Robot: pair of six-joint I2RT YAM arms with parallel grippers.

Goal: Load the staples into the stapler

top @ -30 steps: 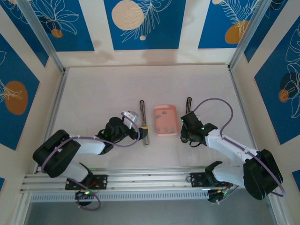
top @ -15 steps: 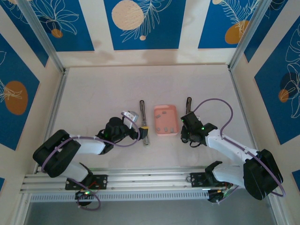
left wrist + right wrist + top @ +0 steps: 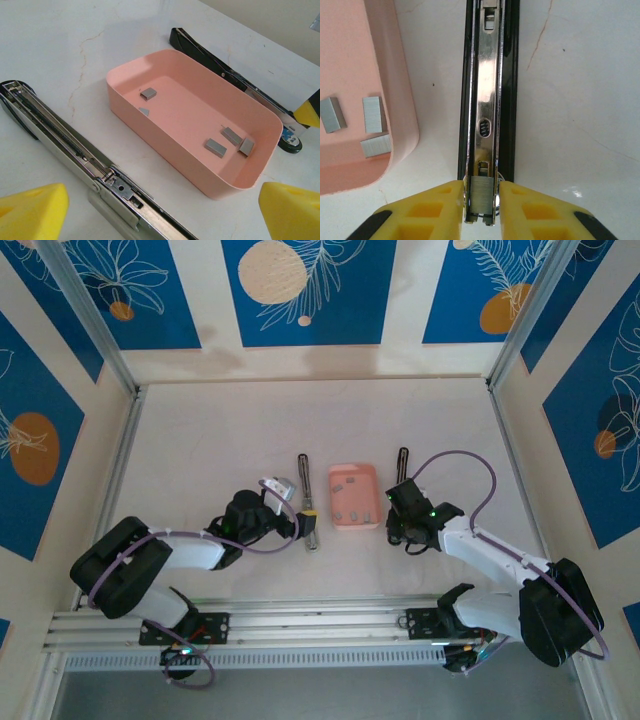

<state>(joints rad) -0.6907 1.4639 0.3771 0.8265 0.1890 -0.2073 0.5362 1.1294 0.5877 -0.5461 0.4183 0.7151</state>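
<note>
Staples [image 3: 216,147] in tray [image 3: 131,102]; right pincer [image 3: 481,202] opens around stapler [image 3: 490,100]; left pincer [image 3: 161,212] apart.

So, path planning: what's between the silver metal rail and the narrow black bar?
The shallow pink rectangular tray holding grey staples, in the top external view.

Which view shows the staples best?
The left wrist view: five staples lie clear across the whole pink tray. The right wrist view shows three at a tray corner; the top view, tiny specks.
</note>
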